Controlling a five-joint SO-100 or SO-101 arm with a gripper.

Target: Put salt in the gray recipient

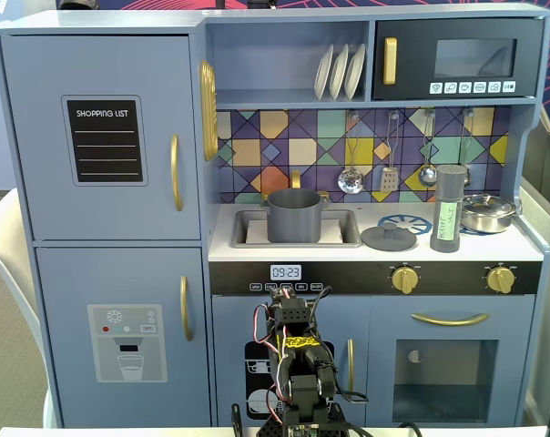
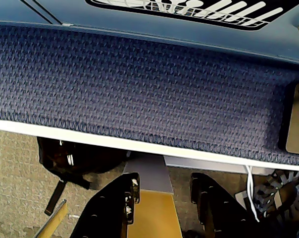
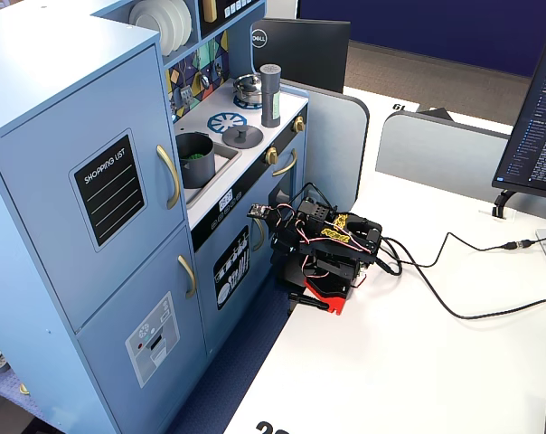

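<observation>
The salt shaker [image 1: 449, 208], tall and gray with a pale green label, stands upright on the toy kitchen counter, right of the sink; it also shows in the other fixed view [image 3: 270, 95]. The gray pot [image 1: 294, 216] sits in the sink and shows in the side fixed view too [image 3: 194, 158]. My arm [image 1: 298, 378] is folded low on the white table in front of the kitchen [image 3: 323, 253], far below both. In the wrist view my gripper [image 2: 164, 182] is open and empty, pointing down past the table edge at blue fabric and floor.
A flat gray lid with a knob [image 1: 389, 238] lies between the sink and the shaker. A shiny steel pan [image 1: 487, 213] stands right of the shaker. Utensils hang on the tiled back wall. A black cable [image 3: 454, 303] runs across the table [image 3: 418, 380]. A monitor [image 3: 537, 117] stands at the right.
</observation>
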